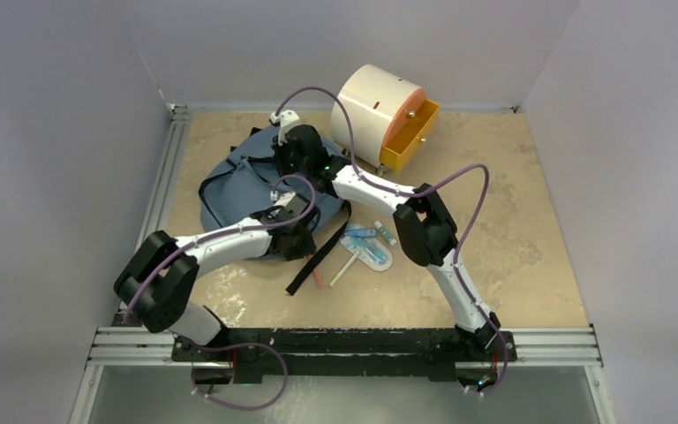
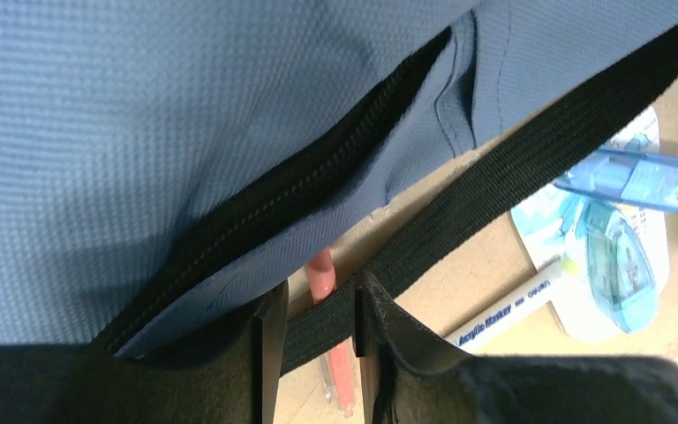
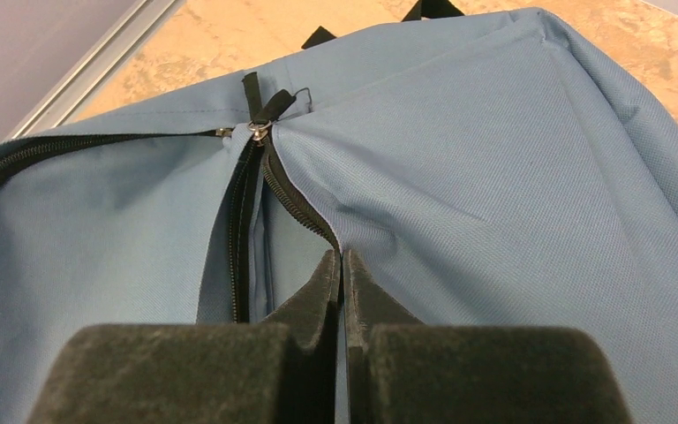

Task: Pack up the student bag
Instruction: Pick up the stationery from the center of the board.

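The student bag (image 1: 238, 177), slate-blue with black zippers, lies at the back left of the table. My right gripper (image 1: 290, 152) is on top of it. In the right wrist view that gripper (image 3: 342, 256) is shut on the bag's (image 3: 494, 150) fabric edge beside the part-open zipper, below the zipper slider (image 3: 259, 131). My left gripper (image 1: 296, 231) is at the bag's near edge. In its wrist view the left gripper (image 2: 313, 296) stands open astride a black strap (image 2: 512, 168) and a pink pen (image 2: 322, 269) lying under the strap, with the bag (image 2: 185, 115) just above.
A white marker (image 2: 521, 305), two blue correction-tape dispensers (image 2: 631, 177) on a white card (image 1: 372, 252) and a green-tipped stick (image 1: 386, 232) lie right of the bag. A cream round cabinet (image 1: 375, 110) with an open orange drawer (image 1: 410, 132) stands at the back.
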`<state>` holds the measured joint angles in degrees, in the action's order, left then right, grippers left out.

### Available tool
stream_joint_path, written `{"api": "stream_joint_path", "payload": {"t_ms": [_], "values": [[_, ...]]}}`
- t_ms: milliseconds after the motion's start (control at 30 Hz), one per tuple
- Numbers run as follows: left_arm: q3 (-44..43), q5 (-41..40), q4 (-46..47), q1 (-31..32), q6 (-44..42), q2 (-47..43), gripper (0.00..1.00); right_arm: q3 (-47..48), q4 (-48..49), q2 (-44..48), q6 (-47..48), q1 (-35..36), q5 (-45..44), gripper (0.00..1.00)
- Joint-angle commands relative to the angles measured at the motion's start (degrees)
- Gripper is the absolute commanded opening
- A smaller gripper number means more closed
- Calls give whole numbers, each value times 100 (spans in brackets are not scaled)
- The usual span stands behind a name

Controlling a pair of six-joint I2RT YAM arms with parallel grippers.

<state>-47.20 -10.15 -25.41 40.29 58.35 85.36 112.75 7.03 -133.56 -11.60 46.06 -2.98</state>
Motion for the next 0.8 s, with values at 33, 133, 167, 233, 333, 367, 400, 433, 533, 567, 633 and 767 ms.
{"api": "stream_joint_path", "payload": {"t_ms": [33, 133, 167, 233, 333, 367, 400, 433, 533, 567, 633, 767], "values": [[-413, -518, -121, 14, 281, 293, 32, -38, 325, 480, -66, -27, 116, 0], [-422, -494, -63, 34, 267, 406, 32, -62, 321, 492, -66, -28, 109, 0], [-422, -504, -68, 46, 265, 437, 32, -75, 325, 497, -64, -27, 106, 0], [-407, -505, -100, 67, 282, 492, 32, -102, 330, 512, -58, -27, 92, 0], [-315, -501, -94, 133, 315, 535, 32, -146, 351, 530, -62, -27, 94, 0], [-262, -486, -76, 167, 321, 561, 32, -154, 352, 532, -58, -32, 95, 0], [-237, -469, -61, 213, 340, 596, 31, -156, 352, 532, -69, -28, 96, 0], [-216, -444, -47, 253, 351, 641, 31, -163, 352, 532, -71, -32, 92, 0], [-238, -401, -120, 393, 410, 816, 28, -173, 367, 526, -79, -27, 88, 0], [-245, -412, -170, 442, 440, 857, 27, -174, 369, 531, -87, -27, 80, 0], [-227, -457, -268, 511, 518, 868, 21, -183, 377, 529, -87, -27, 79, 0], [-81, -557, -377, 519, 600, 676, 2, -208, 378, 532, -89, -25, 61, 0]]}}
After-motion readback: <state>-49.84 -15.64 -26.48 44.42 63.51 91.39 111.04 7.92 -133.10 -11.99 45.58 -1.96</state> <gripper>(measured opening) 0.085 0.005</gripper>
